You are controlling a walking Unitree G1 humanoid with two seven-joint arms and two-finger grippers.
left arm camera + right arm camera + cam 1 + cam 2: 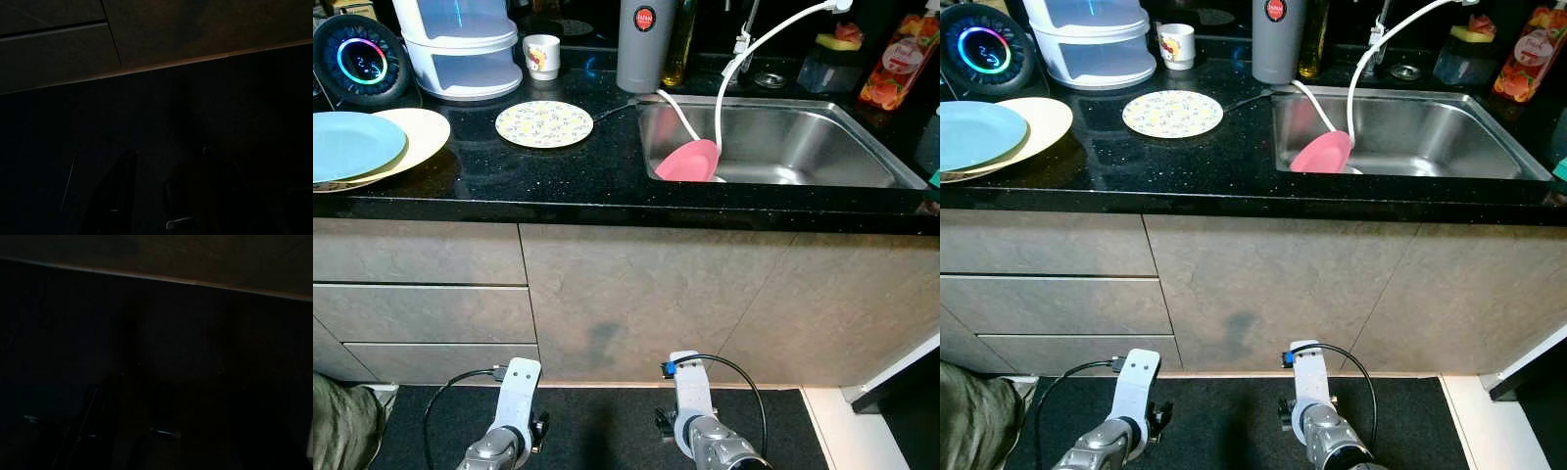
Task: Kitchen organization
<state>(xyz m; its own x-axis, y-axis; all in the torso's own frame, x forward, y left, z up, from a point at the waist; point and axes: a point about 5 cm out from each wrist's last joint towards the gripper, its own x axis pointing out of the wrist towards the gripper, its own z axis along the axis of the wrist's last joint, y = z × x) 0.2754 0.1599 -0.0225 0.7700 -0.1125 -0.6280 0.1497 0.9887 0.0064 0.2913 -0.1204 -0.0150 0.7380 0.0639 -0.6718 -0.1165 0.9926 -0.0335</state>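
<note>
Two silver arms hang low in front of the cabinet, the left claw [161,191] and the right claw [156,421] both down near the dark floor mat [607,421]. The wrist views are very dark (only faint finger outlines against the mat and the cabinet's base edge), so I cannot tell whether either claw is apart or together. A bit of olive cloth [342,421] sits at the lower left corner of the head views.

Above the arms stand the beige cabinet fronts [646,304], with drawers [421,313] on the left. On top lies the black speckled surface [509,176].

At its left edge a blue plate [347,145] rests on a cream plate [421,132]. Near the middle, well apart from those, a small flowered plate [544,123] lies flat. To the right is the steel sink [803,147], and a pink ladle [687,161] leans tilted against its near left wall, with a white hose [744,59] curving down just beside it.

Farther back, from left: a round black gadget with a glowing ring [360,61], a stacked white container [460,49], a small mug [542,56], a grey flask [645,44] upright, a yellow-green bottle [680,44] just beside it, a sponge holder [832,59] and an orange bottle [899,64] at the far right.
</note>
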